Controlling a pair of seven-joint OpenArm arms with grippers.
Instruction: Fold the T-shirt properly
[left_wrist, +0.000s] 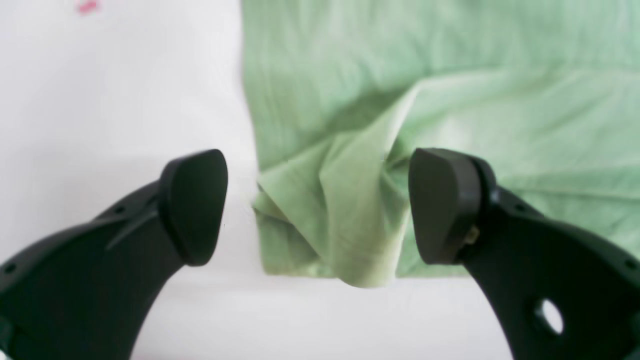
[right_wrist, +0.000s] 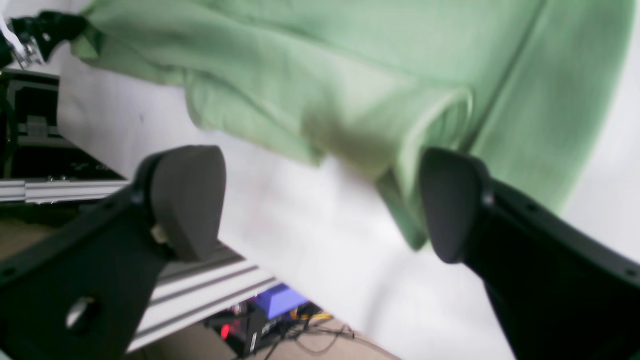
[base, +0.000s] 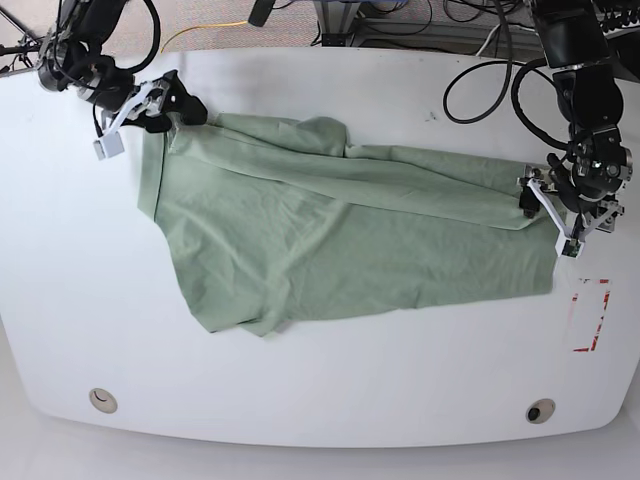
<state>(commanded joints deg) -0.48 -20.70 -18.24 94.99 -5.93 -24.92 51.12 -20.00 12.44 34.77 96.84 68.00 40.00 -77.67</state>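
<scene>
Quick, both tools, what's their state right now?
Left tool: open, fingers apart over the T-shirt, no clear grip.
Right tool: open, fingers apart, no clear grip.

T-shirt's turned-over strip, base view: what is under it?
Under the turned-over strip of the T-shirt, more green cloth shows along both long sides. Whatever lies directly beneath the strip is covered, so neither creases nor the table there can be seen.

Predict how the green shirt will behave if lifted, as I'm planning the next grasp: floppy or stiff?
The T-shirt will probably hang floppy, since it creases and bunches beneath the left gripper. It looks fairly light for its spread, being thin at its edges. Its loose folded layer may slide or unfold.
</scene>
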